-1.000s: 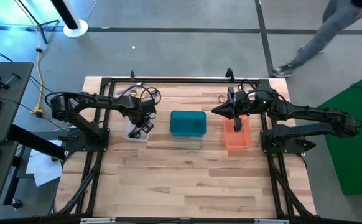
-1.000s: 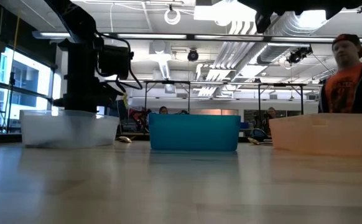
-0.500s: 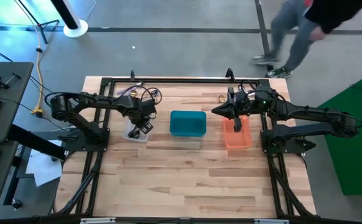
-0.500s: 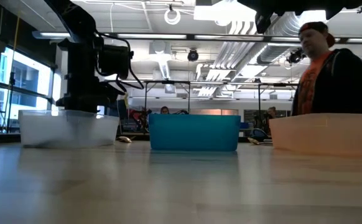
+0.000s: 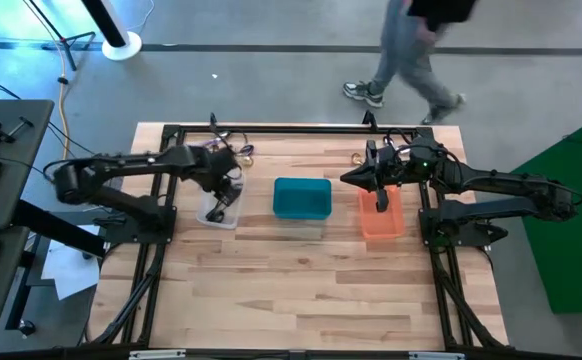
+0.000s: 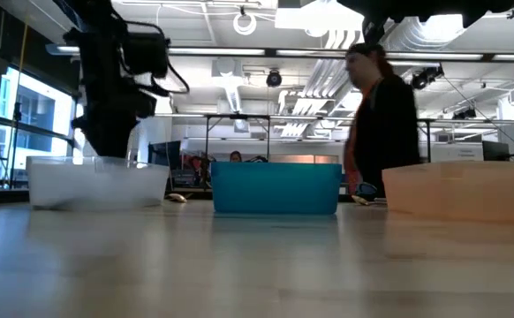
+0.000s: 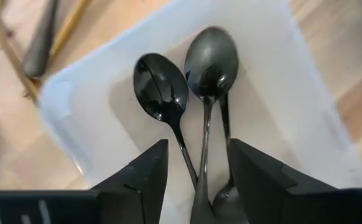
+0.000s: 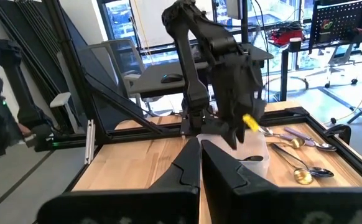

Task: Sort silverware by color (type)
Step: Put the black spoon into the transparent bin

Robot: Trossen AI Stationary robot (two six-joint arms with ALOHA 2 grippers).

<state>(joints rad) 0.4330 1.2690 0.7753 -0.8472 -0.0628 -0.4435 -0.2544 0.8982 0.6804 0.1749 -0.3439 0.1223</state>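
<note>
Glossy black spoons point(image 7: 187, 93) in translucent clear bin point(image 7: 293, 74); left pincer point(image 7: 196, 171) parted above.

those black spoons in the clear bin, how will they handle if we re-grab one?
The black spoons look glossy, so probably slippery between the fingers. Their handles are thin and overlap, so a pinch may catch two at once. They lie flat on the clear bin floor under the open left gripper, likely stiff and light.

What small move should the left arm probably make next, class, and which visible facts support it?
Probably lift the left gripper clear of the clear bin and head for the unsorted silverware behind it. Its fingers stand open, and the dark spoons lie loose in the bin.
</note>
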